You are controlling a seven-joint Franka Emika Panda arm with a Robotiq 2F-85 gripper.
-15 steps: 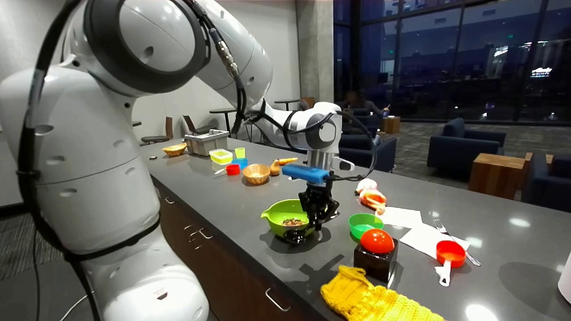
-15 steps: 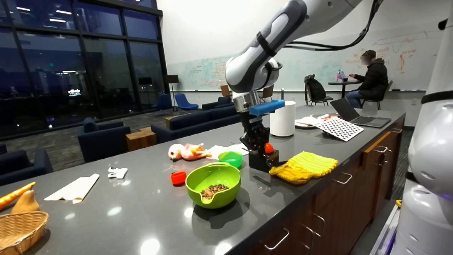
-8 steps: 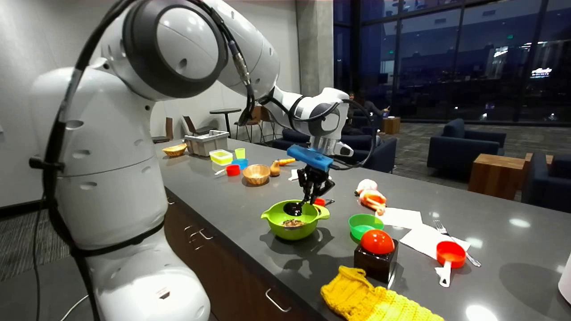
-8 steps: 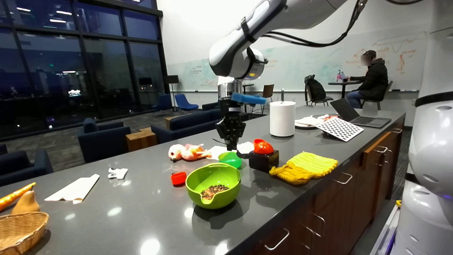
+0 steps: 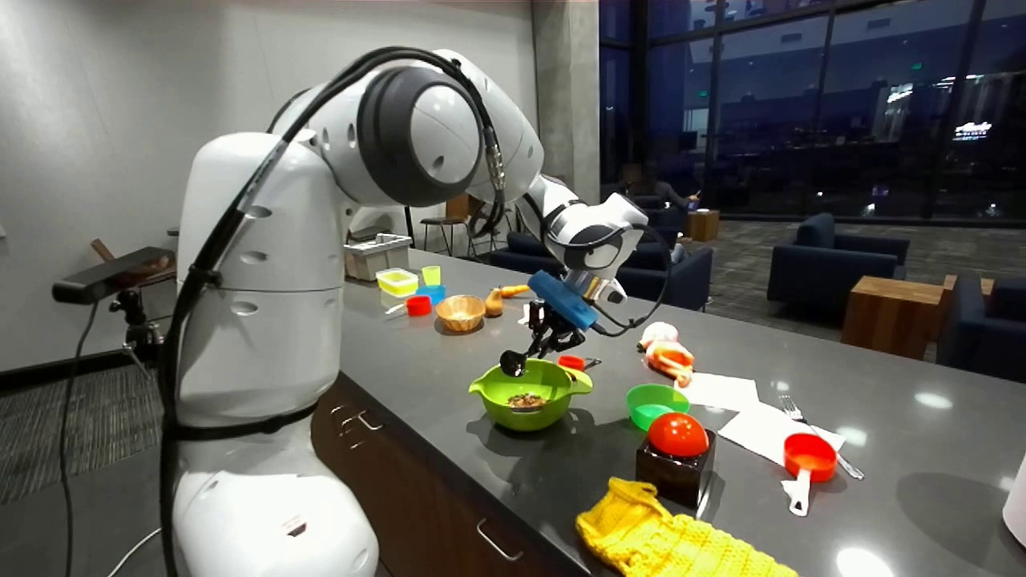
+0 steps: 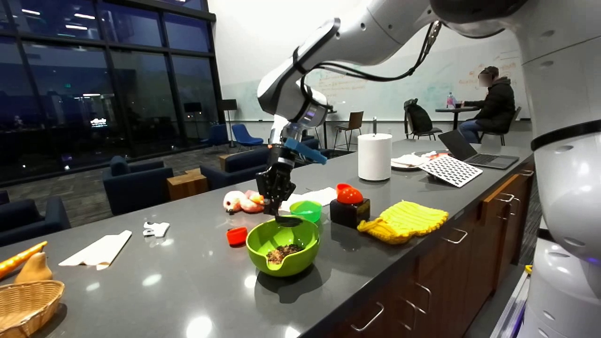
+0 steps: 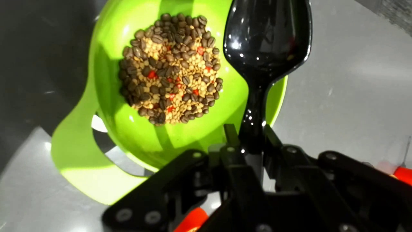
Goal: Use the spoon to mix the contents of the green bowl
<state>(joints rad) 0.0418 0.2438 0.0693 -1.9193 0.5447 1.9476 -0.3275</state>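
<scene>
My gripper (image 7: 249, 131) is shut on the handle of the black spoon (image 7: 265, 48). The spoon's head is held in the air over one side of the green bowl (image 7: 231, 106), apart from the contents (image 7: 173, 71), which are dark beans, pale grains and a few red bits in a heap. In both exterior views the gripper (image 5: 539, 346) (image 6: 271, 209) is tilted, with the spoon's head (image 5: 513, 364) (image 6: 288, 221) above the bowl (image 5: 525, 420) (image 6: 287, 269). The handle end is hidden between the fingers.
A small green bowl (image 5: 651, 401), a black block (image 5: 673, 478) with a red-orange rounded thing (image 5: 678, 433), and a yellow knit cloth (image 5: 673, 537) lie near the bowl. A red cup (image 6: 237, 236) stands close behind it. The counter's front edge (image 6: 375, 277) is near.
The arm has carried the spoon from beside the bowl, near the black block, to above the bowl. The gripper has tilted. The bowl has not moved.
</scene>
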